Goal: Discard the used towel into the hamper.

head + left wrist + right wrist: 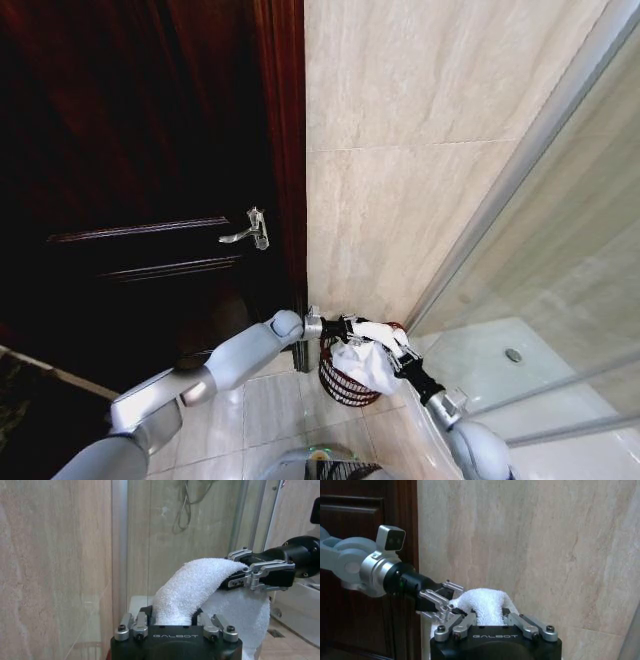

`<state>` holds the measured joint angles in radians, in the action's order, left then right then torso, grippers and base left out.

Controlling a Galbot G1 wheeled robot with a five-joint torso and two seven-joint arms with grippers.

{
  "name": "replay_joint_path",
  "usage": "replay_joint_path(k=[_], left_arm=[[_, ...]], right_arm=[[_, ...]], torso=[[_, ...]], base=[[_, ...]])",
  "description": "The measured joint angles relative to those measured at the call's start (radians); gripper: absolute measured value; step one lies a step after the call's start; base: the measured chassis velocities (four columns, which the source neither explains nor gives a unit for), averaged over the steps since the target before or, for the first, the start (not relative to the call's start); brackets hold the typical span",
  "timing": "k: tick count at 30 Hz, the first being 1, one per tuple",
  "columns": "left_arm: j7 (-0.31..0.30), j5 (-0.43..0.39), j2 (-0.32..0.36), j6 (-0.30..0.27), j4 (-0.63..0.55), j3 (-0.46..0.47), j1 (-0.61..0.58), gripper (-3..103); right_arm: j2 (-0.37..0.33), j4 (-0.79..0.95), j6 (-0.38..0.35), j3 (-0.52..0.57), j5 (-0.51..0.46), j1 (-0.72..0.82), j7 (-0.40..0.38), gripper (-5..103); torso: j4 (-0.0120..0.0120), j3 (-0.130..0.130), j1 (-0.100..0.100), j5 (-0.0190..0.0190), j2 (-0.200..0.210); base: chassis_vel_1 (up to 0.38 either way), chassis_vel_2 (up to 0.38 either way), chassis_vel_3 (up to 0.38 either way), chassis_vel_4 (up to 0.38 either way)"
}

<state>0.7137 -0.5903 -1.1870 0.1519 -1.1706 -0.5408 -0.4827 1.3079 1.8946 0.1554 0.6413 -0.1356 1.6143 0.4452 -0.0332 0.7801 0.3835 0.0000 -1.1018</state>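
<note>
The white towel (365,362) is held up over the hamper (345,385) by the right arm. The hamper, a small dark basket with an open weave, is seen on the tiled floor (270,405), in the corner where the beige wall (400,180) meets the glass shower screen (560,260). The dark wooden door (130,200) is close beside it.

The left arm is stretched out low from the left side, bent at the elbow, with its wrist pointed across toward the wall. The left gripper (335,327) is placed at one end of the towel, above the hamper's rim. Its jaws are closing on the towel, as is seen in the left wrist view, where a thick roll of towel (192,588) comes out from between them.

The right arm is reached up and inward from the lower right. The right gripper (400,352) is clamped on the other end of the towel (482,605), facing the left one.

Between the two grippers the towel is arched like a bridge. The rest of it hangs down in a loose bunch into the hamper's mouth.
</note>
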Motion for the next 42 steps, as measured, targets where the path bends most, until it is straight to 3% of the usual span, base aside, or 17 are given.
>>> replay_joint_path(k=[15, 22, 33, 36, 38, 42], left_arm=[[-0.026, -0.035, -0.025, 0.033, 0.065, -0.011, -0.013, 13], [-0.049, -0.043, -0.036, 0.027, 0.095, -0.019, -0.008, 12], [-0.035, -0.019, -0.052, 0.020, 0.146, -0.061, 0.015, 12], [-0.066, 0.004, -0.064, 0.022, 0.171, -0.078, 0.025, 12], [-0.130, 0.047, -0.079, 0.024, 0.190, -0.090, 0.035, 12], [-0.161, 0.067, -0.083, 0.023, 0.193, -0.097, 0.041, 11]], right_arm=[[0.001, 0.000, 0.028, 0.010, -0.038, 0.010, 0.003, 18], [0.007, 0.008, 0.056, 0.018, -0.056, 0.027, 0.074, 18], [0.014, 0.023, 0.059, 0.009, -0.063, 0.006, 0.030, 18], [0.015, 0.028, 0.058, 0.007, -0.060, 0.002, 0.020, 18], [0.018, 0.030, 0.058, 0.004, -0.052, 0.002, 0.014, 18], [0.018, 0.030, 0.058, 0.003, -0.049, 0.002, 0.008, 18]], torso=[[0.0001, 0.000, 0.000, -0.0001, 0.000], [0.0001, 0.000, 0.000, -0.0001, 0.000], [0.0000, 0.000, 0.000, 0.0000, 0.000], [0.0000, 0.000, 0.000, 0.0000, 0.000], [0.0001, 0.000, 0.000, -0.0001, 0.000], [0.0001, 0.000, 0.000, 0.0000, 0.000]], base=[[0.000, 0.000, 0.000, 0.000], [0.000, 0.000, 0.000, 0.000], [0.000, 0.000, 0.000, 0.000], [0.000, 0.000, 0.000, 0.000], [0.000, 0.000, 0.000, 0.000], [0.000, 0.000, 0.000, 0.000]])
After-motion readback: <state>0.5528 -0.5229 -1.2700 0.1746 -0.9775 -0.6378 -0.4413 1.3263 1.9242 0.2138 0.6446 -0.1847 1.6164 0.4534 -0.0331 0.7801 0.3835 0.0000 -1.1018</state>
